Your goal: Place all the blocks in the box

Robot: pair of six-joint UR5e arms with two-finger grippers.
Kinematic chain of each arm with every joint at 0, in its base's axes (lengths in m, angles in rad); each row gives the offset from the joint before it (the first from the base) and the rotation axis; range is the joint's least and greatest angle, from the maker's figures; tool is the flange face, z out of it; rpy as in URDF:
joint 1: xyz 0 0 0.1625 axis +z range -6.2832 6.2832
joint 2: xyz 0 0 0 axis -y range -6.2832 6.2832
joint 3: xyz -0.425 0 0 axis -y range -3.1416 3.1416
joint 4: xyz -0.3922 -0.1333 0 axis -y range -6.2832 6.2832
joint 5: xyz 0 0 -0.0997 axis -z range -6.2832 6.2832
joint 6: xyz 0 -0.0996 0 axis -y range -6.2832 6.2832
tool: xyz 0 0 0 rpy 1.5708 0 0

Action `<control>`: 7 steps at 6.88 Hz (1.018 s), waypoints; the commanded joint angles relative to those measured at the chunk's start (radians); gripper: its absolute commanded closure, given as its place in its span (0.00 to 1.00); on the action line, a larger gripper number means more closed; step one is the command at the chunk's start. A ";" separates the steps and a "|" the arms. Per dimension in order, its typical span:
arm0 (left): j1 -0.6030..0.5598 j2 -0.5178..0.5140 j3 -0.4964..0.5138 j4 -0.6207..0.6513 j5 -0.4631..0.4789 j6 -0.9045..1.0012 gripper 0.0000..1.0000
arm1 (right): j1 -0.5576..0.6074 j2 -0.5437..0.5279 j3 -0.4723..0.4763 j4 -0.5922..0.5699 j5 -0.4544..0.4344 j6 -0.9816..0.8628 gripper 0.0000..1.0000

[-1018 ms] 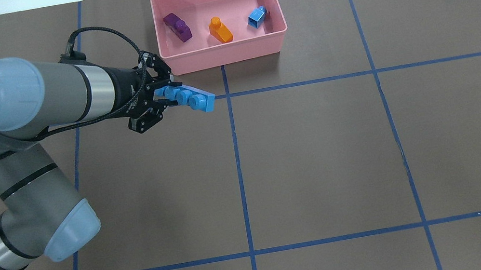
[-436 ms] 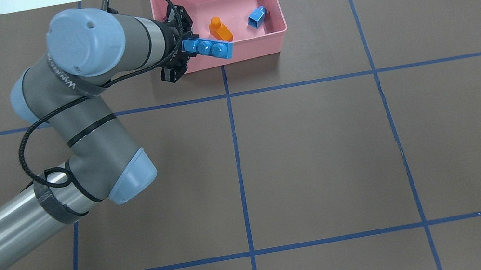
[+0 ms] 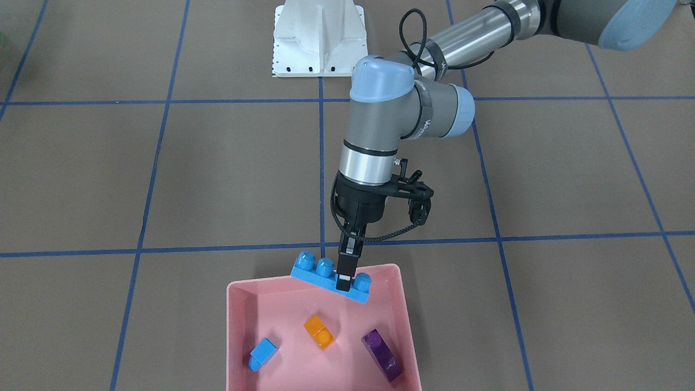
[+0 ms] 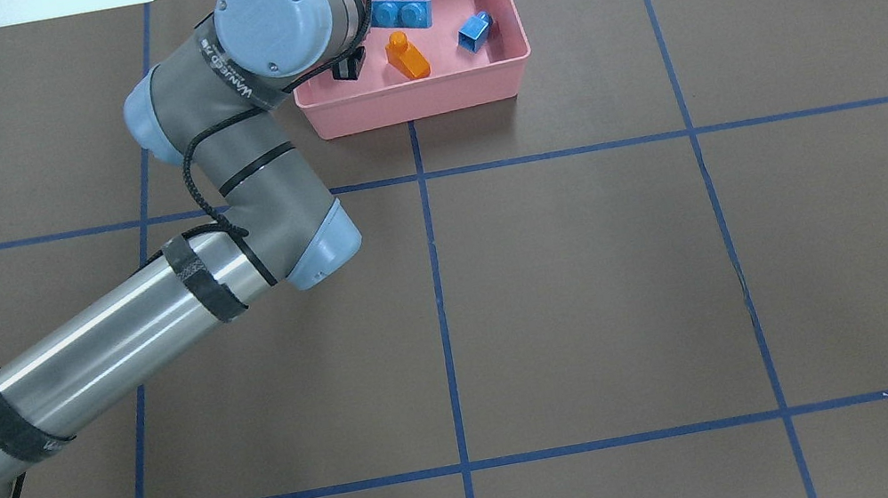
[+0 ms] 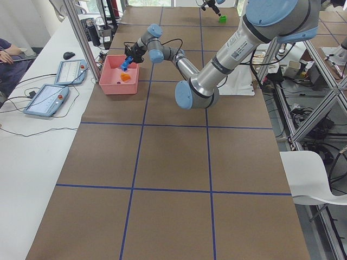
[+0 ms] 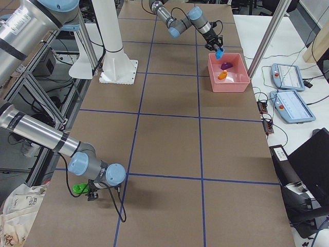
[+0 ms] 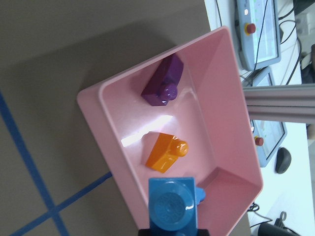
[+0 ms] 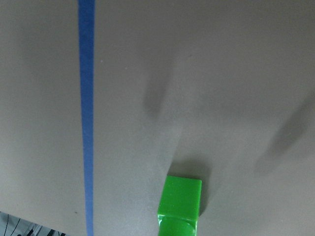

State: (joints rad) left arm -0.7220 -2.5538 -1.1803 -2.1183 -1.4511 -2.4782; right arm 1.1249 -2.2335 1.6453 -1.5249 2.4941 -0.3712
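My left gripper [image 3: 344,278] is shut on the long blue brick [image 3: 324,276] and holds it tilted above the near rim of the pink box [image 3: 232,336]. The overhead view shows the brick [image 4: 405,14] over the box [image 4: 419,100], with the gripper hidden under the wrist. The purple brick [image 3: 383,355], orange brick [image 3: 318,331] and small light-blue brick [image 3: 263,353] lie in the box. The green brick [image 6: 78,189] lies on the table beside my right gripper [image 6: 91,195]. The right wrist view shows the brick [image 8: 179,204] but no fingers; the gripper is open.
The white robot base [image 3: 317,38] stands at the table's robot side. Brown paper with blue tape lines [image 4: 437,286] covers the table. Tablets [image 5: 46,100] lie on a white bench beyond the box.
My left arm has carried the long blue brick from above the table in front of the box, away from the robot, to above the box's near rim. The bricks in the box have not moved.
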 commanded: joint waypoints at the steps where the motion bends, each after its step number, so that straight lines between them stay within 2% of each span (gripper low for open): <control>1: -0.033 -0.032 0.181 -0.093 0.067 -0.016 1.00 | -0.002 0.000 -0.004 0.000 0.000 0.002 0.01; 2: -0.030 -0.034 0.214 -0.112 0.072 -0.002 0.54 | -0.004 0.000 -0.005 0.000 0.002 0.002 0.03; 3: -0.022 -0.049 0.215 -0.108 0.069 0.021 0.01 | -0.004 0.000 -0.005 -0.001 0.002 0.002 0.04; 4: -0.020 -0.060 0.214 -0.105 0.069 0.027 0.00 | -0.005 0.000 -0.005 -0.001 0.000 0.014 0.24; 5: -0.022 -0.069 0.214 -0.104 0.069 0.031 0.00 | -0.010 0.000 -0.007 -0.001 0.000 0.014 0.25; 6: -0.020 -0.069 0.212 -0.104 0.069 0.050 0.00 | -0.011 0.000 -0.013 -0.001 0.002 0.014 0.39; 7: -0.020 -0.069 0.211 -0.104 0.069 0.050 0.00 | -0.017 0.001 -0.013 -0.001 0.002 0.017 0.34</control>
State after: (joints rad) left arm -0.7430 -2.6218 -0.9680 -2.2228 -1.3821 -2.4346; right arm 1.1131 -2.2331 1.6342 -1.5263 2.4953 -0.3570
